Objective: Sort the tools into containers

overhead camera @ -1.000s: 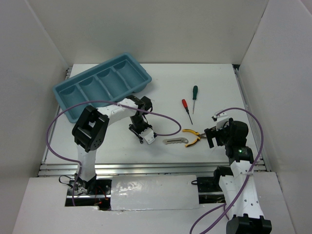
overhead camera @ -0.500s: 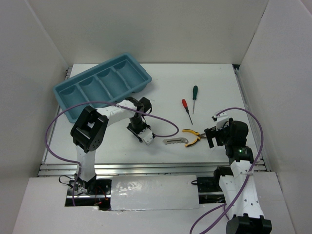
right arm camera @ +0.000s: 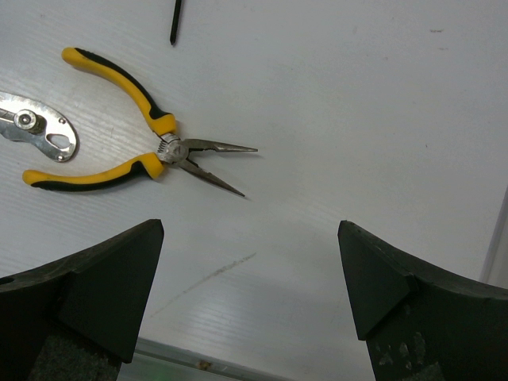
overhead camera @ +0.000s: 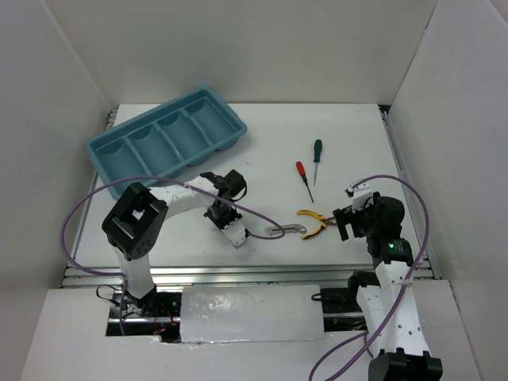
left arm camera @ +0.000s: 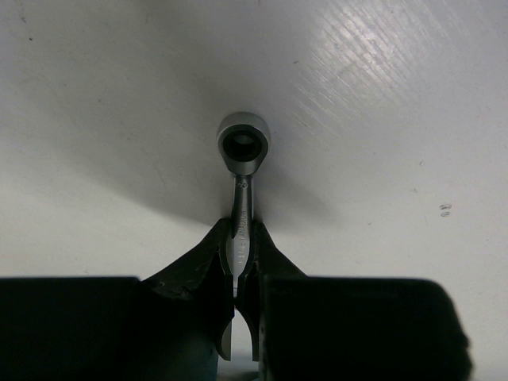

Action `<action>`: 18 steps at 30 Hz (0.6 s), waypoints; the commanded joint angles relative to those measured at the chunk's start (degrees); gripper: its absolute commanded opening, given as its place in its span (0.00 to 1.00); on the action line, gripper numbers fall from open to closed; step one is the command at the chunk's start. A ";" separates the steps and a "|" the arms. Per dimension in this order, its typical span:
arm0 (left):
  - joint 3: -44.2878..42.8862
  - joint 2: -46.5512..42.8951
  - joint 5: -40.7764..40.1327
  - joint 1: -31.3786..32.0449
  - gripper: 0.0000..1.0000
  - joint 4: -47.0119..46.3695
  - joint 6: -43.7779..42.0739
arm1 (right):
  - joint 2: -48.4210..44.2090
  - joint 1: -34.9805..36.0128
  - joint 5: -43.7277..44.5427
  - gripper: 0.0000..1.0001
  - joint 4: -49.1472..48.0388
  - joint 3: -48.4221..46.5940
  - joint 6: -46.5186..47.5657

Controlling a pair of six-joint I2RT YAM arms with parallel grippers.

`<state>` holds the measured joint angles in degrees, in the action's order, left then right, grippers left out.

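Pinching the wrench [left arm camera: 242,202] by its shaft in the left gripper [left arm camera: 242,254], near the table's middle, ring end poking past the fingertips. Holding the right gripper [right arm camera: 250,238] spread wide, gripping nothing, just right of the pliers [right arm camera: 151,155]. Left of those, the knife [right arm camera: 40,131]; farther off, red screwdriver [overhead camera: 302,171] and green screwdriver [overhead camera: 317,151]; far left, the tray [overhead camera: 171,131].

Left gripper [left arm camera: 240,258] pinches the thin silver wrench [left arm camera: 241,208] at lower centre, its ring-shaped head pointing up-frame over the white table [left arm camera: 397,119], with shadow around it.
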<state>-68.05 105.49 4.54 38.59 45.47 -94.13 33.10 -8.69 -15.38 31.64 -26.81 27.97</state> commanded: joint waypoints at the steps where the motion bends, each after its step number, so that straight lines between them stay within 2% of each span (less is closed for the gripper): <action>1: 3.01 -0.29 1.35 1.40 0.19 1.46 0.96 | -0.49 -0.45 0.61 1.00 0.18 -3.25 -0.63; 2: 3.10 -0.29 0.83 1.75 0.09 1.03 1.83 | -0.58 -0.54 0.52 1.00 0.18 -3.34 -0.63; 5: 2.23 -0.11 1.96 2.46 0.01 0.76 4.82 | -0.76 -0.54 0.61 1.00 0.27 -3.25 -0.63; 13: -11.74 2.08 7.42 1.84 0.00 7.52 18.53 | -0.85 -0.72 0.61 1.00 0.18 -3.34 -0.54; 18: -21.48 2.26 7.59 1.58 0.00 8.49 32.14 | -0.85 -0.80 0.61 1.00 0.27 -3.25 -0.63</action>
<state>-83.81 107.44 9.32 40.29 51.24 -72.64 32.73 -8.95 -15.20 31.64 -27.11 27.97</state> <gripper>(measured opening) 0.226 0.994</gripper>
